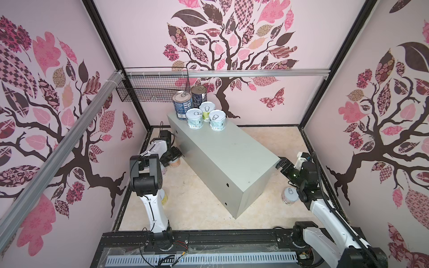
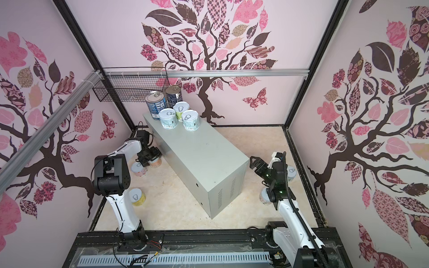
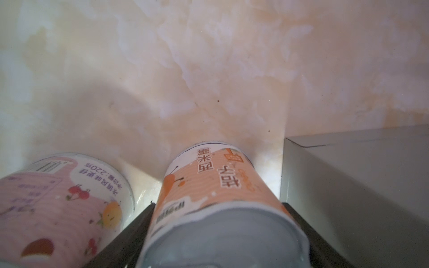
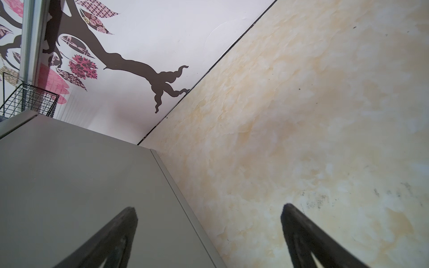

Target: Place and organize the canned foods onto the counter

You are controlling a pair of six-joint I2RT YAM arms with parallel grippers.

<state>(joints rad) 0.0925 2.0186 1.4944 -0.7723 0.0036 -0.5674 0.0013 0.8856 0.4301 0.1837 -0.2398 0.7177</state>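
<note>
Straddling the orange can [image 3: 209, 183] on the floor beside the worktop [image 1: 222, 150]: left end effector [image 3: 218, 204], fingers flanking it for a lift; whether clenched, cannot tell. Pink can [image 3: 69, 197] just beside. Five cans [image 1: 194, 118] grouped at the worktop's far end, sparing room. Right end effector [image 4: 209, 208]: released, empty, near corner.

Mild, even light from the top; the wrist views are dimmer and soft.
In both top views we see only weak shadows beside the counter [image 1: 222, 157], and the walls bend at the picture edges. In the left wrist view the orange can [image 3: 216, 199] and the pink can [image 3: 58, 204] are close and out of focus, and a soft shadow lies on the floor [image 3: 209, 69]. In the right wrist view the fingers [image 4: 293, 222] are dark and blurred.
</note>
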